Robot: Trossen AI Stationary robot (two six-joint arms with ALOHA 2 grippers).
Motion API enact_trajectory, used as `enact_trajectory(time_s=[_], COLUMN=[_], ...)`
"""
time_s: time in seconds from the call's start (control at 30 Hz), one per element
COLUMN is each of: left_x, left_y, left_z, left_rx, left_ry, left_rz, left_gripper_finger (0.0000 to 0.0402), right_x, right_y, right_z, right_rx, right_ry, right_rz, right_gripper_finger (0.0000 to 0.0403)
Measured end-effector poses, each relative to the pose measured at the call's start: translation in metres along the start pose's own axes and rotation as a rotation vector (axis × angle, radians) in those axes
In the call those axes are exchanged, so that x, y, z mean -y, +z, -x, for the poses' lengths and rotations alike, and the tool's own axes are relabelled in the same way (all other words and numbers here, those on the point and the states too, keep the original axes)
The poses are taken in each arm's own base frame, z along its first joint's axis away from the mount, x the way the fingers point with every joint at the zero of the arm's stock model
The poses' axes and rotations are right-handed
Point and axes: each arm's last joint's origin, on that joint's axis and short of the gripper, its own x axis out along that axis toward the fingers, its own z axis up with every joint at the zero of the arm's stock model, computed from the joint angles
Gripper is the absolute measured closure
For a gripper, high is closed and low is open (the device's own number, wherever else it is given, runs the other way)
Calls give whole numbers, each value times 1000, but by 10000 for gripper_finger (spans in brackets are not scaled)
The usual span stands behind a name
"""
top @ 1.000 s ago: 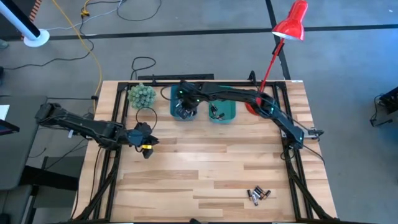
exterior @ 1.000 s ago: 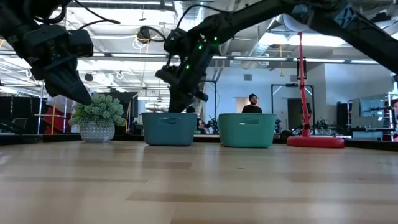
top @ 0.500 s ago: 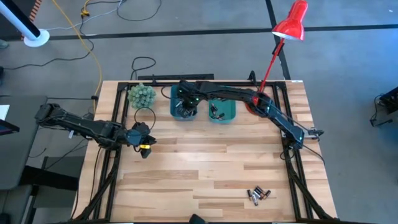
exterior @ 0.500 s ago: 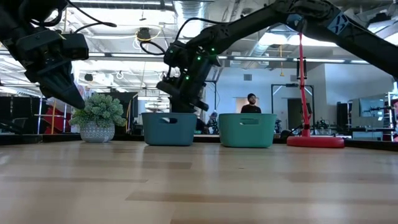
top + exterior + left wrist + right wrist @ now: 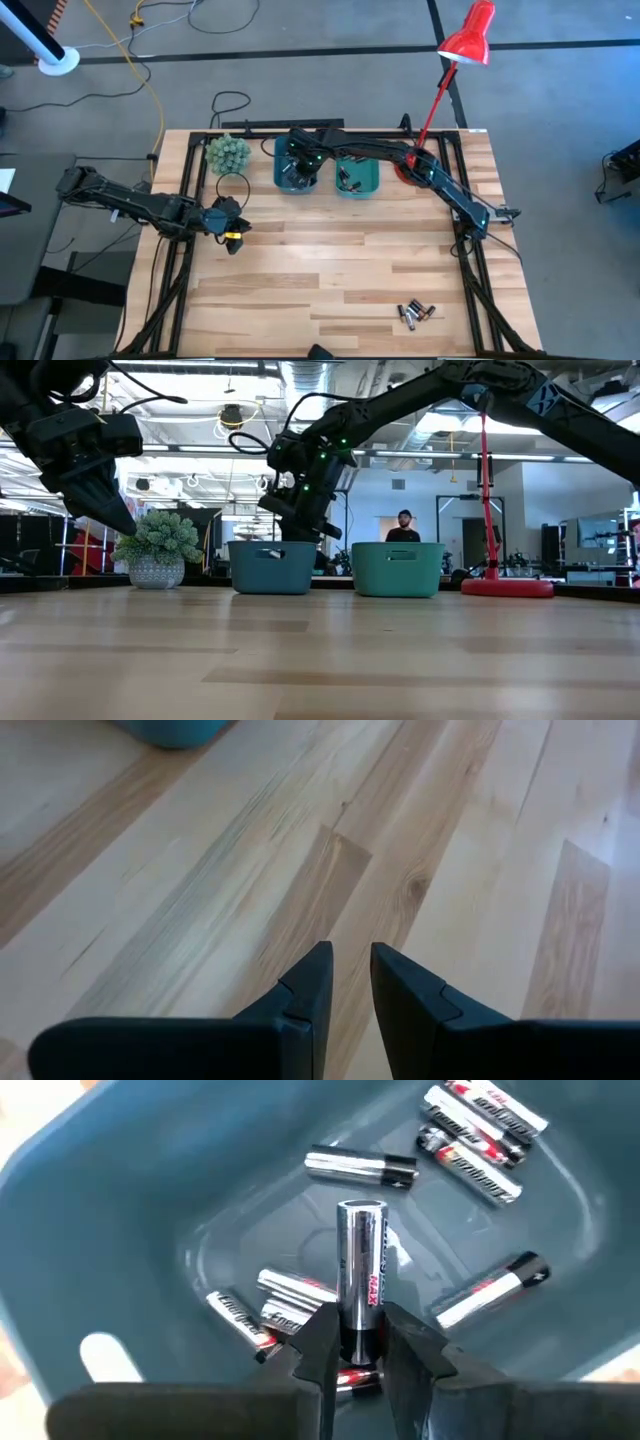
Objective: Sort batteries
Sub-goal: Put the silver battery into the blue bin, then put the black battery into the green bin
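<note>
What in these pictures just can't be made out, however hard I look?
- Batteries on the table: too small in the high view to count or read.
- Inside the right bin: only dark specks from above; its wall hides it in the low view.
- Battery in the right gripper: lower end covered by the fingers.
- Inside the left bin: partly covered by the right gripper in the high view.

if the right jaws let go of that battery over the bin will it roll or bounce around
Probably a short drop: the battery hangs just above the bin floor. Its smooth round metal body would likely roll until other batteries or the walls stop it. It looks rigid, so some bounce is likely.
</note>
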Motion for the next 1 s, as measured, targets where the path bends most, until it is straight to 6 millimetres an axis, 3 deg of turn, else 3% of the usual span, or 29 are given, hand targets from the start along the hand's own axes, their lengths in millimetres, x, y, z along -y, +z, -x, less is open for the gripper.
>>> enact_trajectory(time_s=[0.47, 0.8, 1.0], left_x=[0, 3, 3], left_y=[0, 4, 5], left_z=[0, 0, 0], left_rx=[8, 44, 59], left_ry=[8, -23, -17], left_rz=[10, 47, 50], left_gripper_finger=[336, 335, 327], right_x=[5, -1, -5], right_y=[4, 15, 4], right_z=[9, 86, 122], right_rx=[23, 139, 120], right_ry=[0, 24, 26], right_rz=[-10, 14, 31], right_gripper_finger=[273, 233, 223])
